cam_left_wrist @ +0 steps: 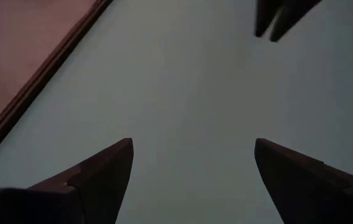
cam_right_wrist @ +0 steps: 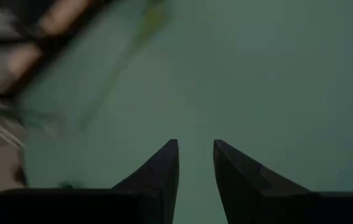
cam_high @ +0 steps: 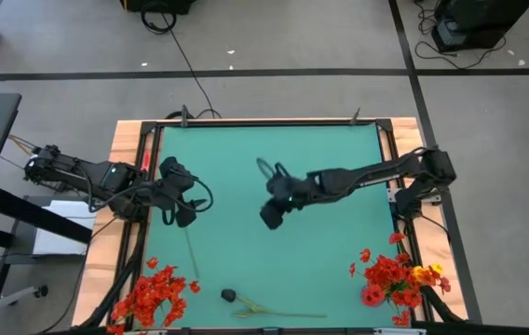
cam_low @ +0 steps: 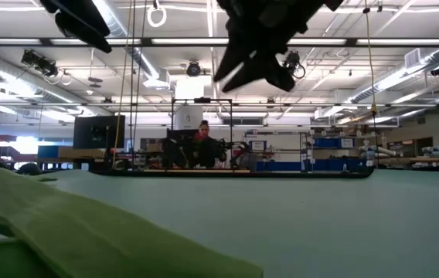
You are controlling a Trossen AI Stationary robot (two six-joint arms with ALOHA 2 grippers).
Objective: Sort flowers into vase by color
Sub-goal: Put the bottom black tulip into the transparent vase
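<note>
My left gripper [cam_high: 183,207] [cam_left_wrist: 192,149] hovers open over the mat's left part, nothing between its fingers. My right gripper [cam_high: 272,216] [cam_right_wrist: 195,146] hangs above the mat's middle with only a narrow gap between its fingertips, and that gap is empty. A spray of red-orange flowers [cam_high: 153,293] sits at the near left corner, with one thin stem [cam_high: 192,251] reaching up toward my left gripper. A dark-headed flower [cam_high: 229,295] lies flat near the near edge, its stem [cam_high: 288,312] pointing right. Red blooms [cam_high: 386,277] with yellow heads [cam_high: 425,274] stand at the near right corner.
The green mat [cam_high: 274,158] is framed by wooden borders [cam_high: 129,140] and dark rails. A broad green leaf [cam_low: 88,232] fills the low view's near left. A person [cam_low: 202,139] sits far behind the table. Bare mat lies between and beyond the two grippers.
</note>
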